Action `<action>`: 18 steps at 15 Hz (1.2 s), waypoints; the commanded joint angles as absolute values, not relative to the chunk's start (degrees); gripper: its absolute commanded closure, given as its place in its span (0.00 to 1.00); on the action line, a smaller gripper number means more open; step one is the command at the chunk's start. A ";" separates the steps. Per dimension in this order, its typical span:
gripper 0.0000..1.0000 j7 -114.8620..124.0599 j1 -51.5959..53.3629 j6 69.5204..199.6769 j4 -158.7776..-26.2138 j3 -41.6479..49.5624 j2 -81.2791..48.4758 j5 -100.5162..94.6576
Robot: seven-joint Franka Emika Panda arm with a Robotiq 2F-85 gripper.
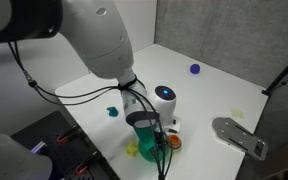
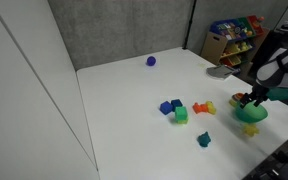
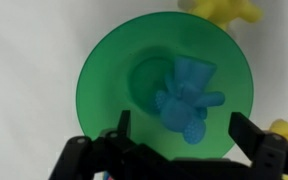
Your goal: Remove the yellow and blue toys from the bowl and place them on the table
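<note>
The blue toy [image 3: 189, 95] is lying inside the green bowl [image 3: 104, 80], and a yellow toy [image 3: 222, 10] is sitting just outside on the table [image 3: 24, 60]. The gripper [image 3: 184, 123] is hovering above, jaws spread wide and holding nothing. Descending off-centre, it's probably risking clipping the rim and tipping the bowl.

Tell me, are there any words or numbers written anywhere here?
None can be read. The green bowl and the blue toy in it show no writing in the wrist view. The colourful shelf in an exterior view is too small and blurred to tell.
</note>
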State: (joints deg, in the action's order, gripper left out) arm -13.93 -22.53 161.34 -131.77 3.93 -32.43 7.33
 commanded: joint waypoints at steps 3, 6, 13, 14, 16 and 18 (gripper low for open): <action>0.00 -14.81 -25.69 162.45 -129.39 1.38 -35.70 8.70; 0.00 -15.38 -27.45 163.48 -129.19 -0.01 -36.89 9.02; 0.18 -21.00 -35.77 169.70 -129.49 -7.30 -39.46 7.74; 0.27 -21.22 -36.50 169.94 -129.46 -7.79 -39.69 7.36; 0.44 -21.43 -37.73 170.36 -129.57 -8.56 -39.91 6.78; 0.60 -21.62 -38.59 170.45 -129.81 -9.10 -39.59 6.45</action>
State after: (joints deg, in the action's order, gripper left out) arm -20.23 -36.24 169.81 -130.14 -7.43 -39.30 7.29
